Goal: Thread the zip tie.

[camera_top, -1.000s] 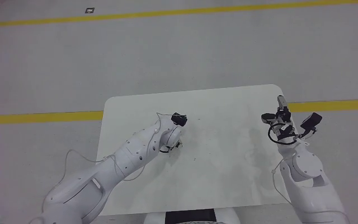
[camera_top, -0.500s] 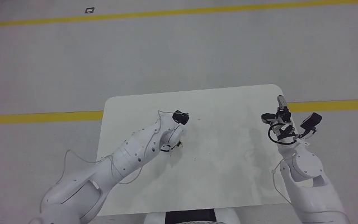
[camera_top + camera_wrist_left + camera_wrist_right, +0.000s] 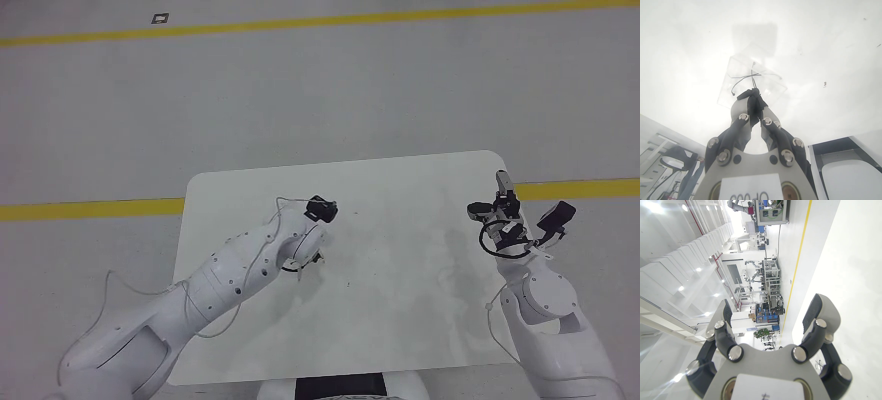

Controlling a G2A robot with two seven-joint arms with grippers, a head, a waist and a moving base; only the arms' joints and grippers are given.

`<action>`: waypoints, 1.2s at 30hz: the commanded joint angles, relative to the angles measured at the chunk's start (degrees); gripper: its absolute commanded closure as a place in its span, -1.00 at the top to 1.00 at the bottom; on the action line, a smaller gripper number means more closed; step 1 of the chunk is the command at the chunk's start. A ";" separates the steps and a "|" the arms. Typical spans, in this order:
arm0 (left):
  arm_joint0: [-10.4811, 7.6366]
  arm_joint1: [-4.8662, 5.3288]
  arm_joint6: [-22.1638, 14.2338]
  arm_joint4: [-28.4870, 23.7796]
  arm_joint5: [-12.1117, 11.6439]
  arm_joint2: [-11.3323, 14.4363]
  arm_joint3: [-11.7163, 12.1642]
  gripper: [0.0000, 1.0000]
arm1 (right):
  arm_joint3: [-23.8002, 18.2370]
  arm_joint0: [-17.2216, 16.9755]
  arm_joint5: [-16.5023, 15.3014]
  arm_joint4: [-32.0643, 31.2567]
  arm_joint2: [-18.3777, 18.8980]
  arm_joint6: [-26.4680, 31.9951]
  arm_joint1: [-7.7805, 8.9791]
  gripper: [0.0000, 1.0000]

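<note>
In the left wrist view my left gripper is shut on the end of a thin black zip tie, directly over a clear shallow tray. That tie runs from the fingertips across the tray. A second thin tie lies in the tray and crosses it. Seen from above, the left gripper points down at the white table left of centre, and the arm covers the tray. My right gripper is open and holds nothing; it sits raised at the table's right edge.
The table's middle and right parts carry only small dark specks. A yellow floor line runs behind the table. In the right wrist view the room with racks and machines lies far off.
The left arm has shifted slightly, its wrist edging a little toward the far side of the table. The right arm has kept still.
</note>
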 commanded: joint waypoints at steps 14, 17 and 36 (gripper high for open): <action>-1.42 5.01 0.00 -2.84 3.73 1.38 -8.33 -1.00 | 0.00 0.00 0.00 0.00 0.00 0.00 0.00 1.00; -1.58 6.06 0.00 -3.63 3.74 1.01 -9.86 -1.00 | 0.00 0.00 0.00 0.00 0.00 0.00 0.00 1.00; 4.60 7.67 9.25 -16.11 3.74 -14.32 -5.87 -1.00 | 0.00 0.00 0.00 0.00 0.00 0.00 0.00 1.00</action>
